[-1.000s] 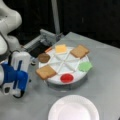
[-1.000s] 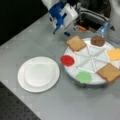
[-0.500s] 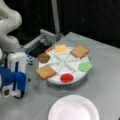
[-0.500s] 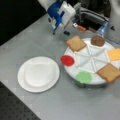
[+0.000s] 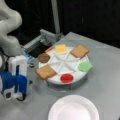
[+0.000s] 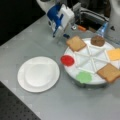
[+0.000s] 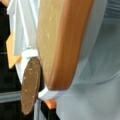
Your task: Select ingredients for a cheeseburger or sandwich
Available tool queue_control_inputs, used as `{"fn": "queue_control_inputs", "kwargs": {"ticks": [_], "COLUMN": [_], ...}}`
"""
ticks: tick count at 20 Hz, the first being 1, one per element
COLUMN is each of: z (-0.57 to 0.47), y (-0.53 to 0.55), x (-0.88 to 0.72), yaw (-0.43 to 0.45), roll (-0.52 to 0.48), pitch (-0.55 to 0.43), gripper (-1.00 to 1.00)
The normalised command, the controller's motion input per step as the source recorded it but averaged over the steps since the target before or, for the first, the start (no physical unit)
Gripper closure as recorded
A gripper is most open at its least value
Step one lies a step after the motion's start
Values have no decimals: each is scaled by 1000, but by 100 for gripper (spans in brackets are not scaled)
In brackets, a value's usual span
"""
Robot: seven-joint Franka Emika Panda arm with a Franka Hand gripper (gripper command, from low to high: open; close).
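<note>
The ingredients lie in a white divided tray [image 5: 65, 63] [image 6: 88, 59]. They are two tan bread slices [image 5: 45, 72] [image 5: 79, 51], a brown patty [image 5: 44, 57] [image 6: 97, 40] and a yellow cheese slice [image 5: 60, 48] [image 6: 114, 54]. My blue and white gripper [image 5: 16, 95] [image 6: 58, 33] hangs low over the table just beside the tray, nearest the bread slice [image 6: 75, 43], and holds nothing that I can see. In the wrist view that bread slice [image 7: 62, 42] takes up the upper middle of the frame, with the patty [image 7: 30, 85] behind it. No cheeseburger or sandwich is in view.
A white paper plate [image 5: 73, 110] [image 6: 38, 74] sits bare on the grey table in front of the tray. The tray also holds a red round piece [image 5: 66, 78] [image 6: 67, 60] and a green piece [image 5: 85, 66] [image 6: 84, 77]. A grey and black fixture [image 5: 41, 43] stands behind the tray.
The gripper has stayed at about the same height over the table beside the tray. The food pieces and the plate have not moved.
</note>
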Motion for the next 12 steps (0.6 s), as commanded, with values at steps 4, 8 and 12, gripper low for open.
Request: {"fn": "queue_control_inputs", "kwargs": {"ticks": [4, 8, 12], "z": [-304, -226, -204], "y": [-308, -347, -356], "x": [336, 312, 310], "yaw": [151, 179, 183], "roll": [328, 332, 337], "pitch": [-109, -115, -111], "gripper": [-100, 100, 100]}}
